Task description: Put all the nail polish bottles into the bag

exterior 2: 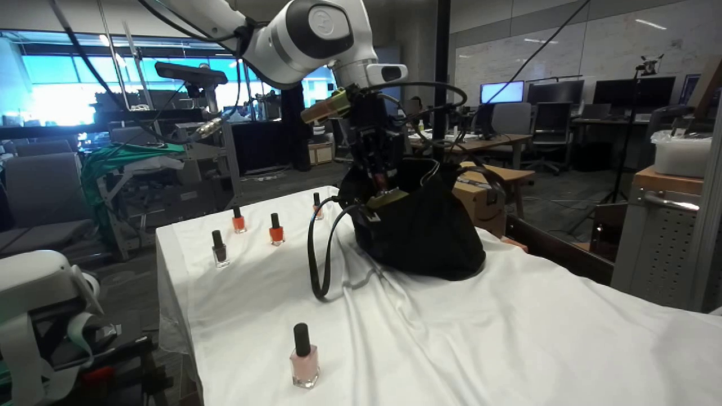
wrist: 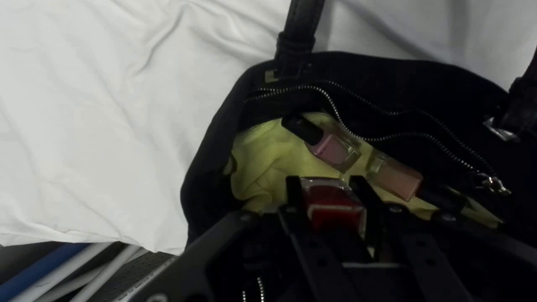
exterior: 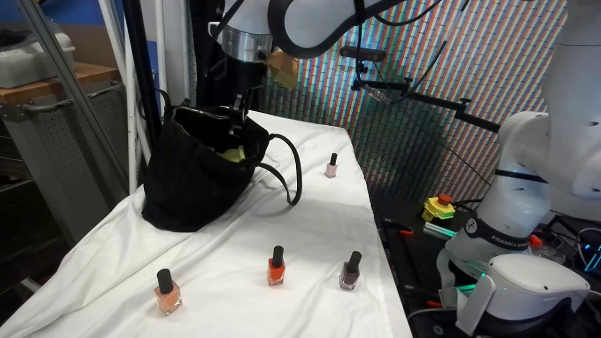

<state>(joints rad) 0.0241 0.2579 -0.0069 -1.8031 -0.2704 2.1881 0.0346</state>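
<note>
Gripper [wrist: 326, 189] is pinching a red bottle [wrist: 334, 209] at the bag [exterior 2: 423, 242] mouth; a pink bottle [wrist: 327, 147] and peach bottle [wrist: 398, 179] are lying inside, toward wrist-view twelve and two o'clock; five bottles [exterior 2: 305, 363] are waiting outside, toward seven to nine in an exterior view.

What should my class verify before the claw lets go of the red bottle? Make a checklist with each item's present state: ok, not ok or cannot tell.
1. Claw closed on the red bottle: ok.
2. Bag open under the red bottle: ok.
3. Handle clear of the opening: ok; it runs outward over the cloth.
4. Red bottle close enough to the lining for a gentle release: cannot tell.
5. Landing spot free: cannot tell; the claw hides it, and a pink bottle and a peach bottle lie on the lining.
6. Nothing left to bag afterwards: not ok; five bottles stand on the cloth.
</note>
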